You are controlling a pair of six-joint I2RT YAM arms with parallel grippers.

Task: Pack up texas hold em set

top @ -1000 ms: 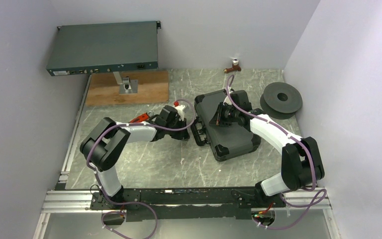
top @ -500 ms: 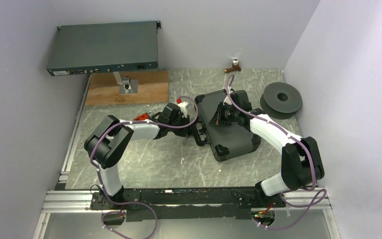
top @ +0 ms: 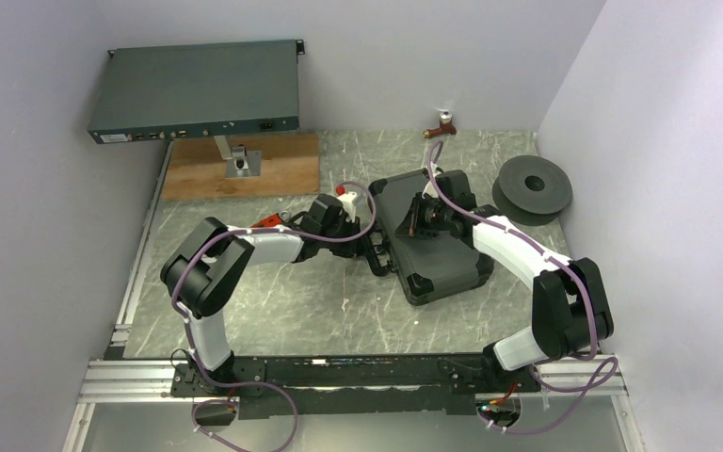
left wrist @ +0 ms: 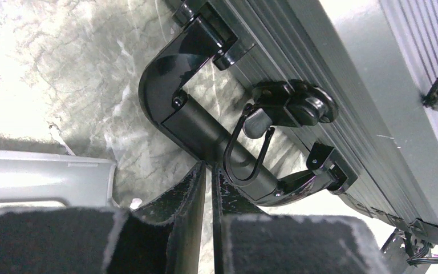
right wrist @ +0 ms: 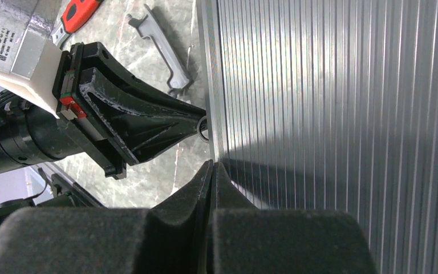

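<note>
Black case (top: 438, 262) closed, left tool (left wrist: 209, 171) pinched shut at its handle (left wrist: 197, 123)

White-black arms (top: 265, 247), purple cables (top: 432, 169)

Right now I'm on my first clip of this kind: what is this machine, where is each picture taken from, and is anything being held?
Two white-and-black robot arms are bolted at the table's near edge. The wide picture looks down from above and behind them. The other two come from a camera on each wrist. On the grey marbled table lies a closed black ribbed hard-plastic case. A dark round spool sits to its right, and a red-handled tool lies by the left arm. The left pincer is shut, its tips at the case's black carrying handle. The right pincer is shut, its tips on the lid's edge. Neither visibly holds anything.
</note>
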